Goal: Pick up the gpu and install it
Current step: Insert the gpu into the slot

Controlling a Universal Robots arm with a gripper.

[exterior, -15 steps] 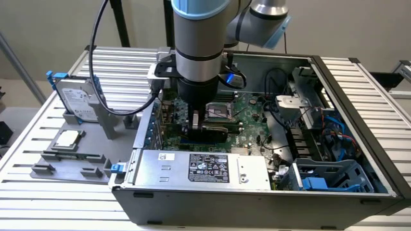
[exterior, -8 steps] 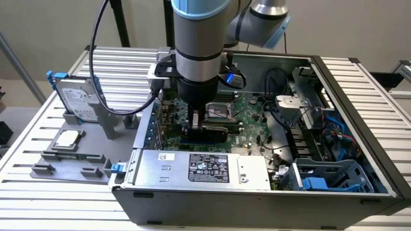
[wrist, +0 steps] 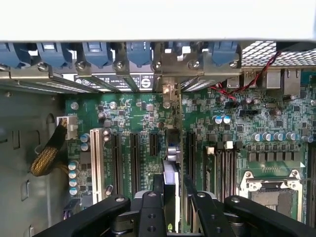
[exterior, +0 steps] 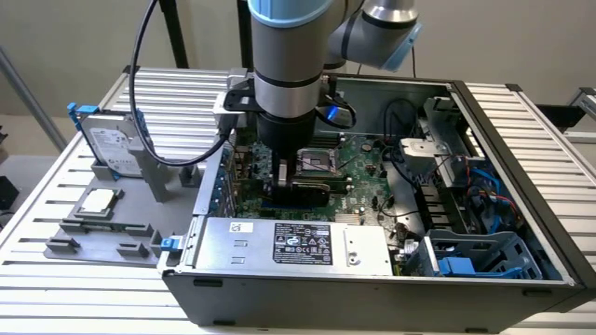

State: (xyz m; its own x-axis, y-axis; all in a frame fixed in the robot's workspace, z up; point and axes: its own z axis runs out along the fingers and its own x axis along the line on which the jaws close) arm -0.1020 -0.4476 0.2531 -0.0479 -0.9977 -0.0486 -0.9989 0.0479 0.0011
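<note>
Over the motherboard (wrist: 148, 118) slots, end effector (wrist: 171, 197) clamped on the gpu (wrist: 171, 163) edge-on, no legible labels

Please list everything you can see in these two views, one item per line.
gpu: one, dark, edge-on, held over the motherboard slots.
computer case: one, grey, open, centre of table.
motherboard: one, green, inside the case.
power supply: one, silver with black label, near front wall of the case.
hard drive: one, silver, blue frame, upright in a grey holder at the exterior view's left.
CPU chip: one, silver, square, on the grey holder.
table: one, slatted, light grey.
gripper: one, black, shut on the gpu.
</note>
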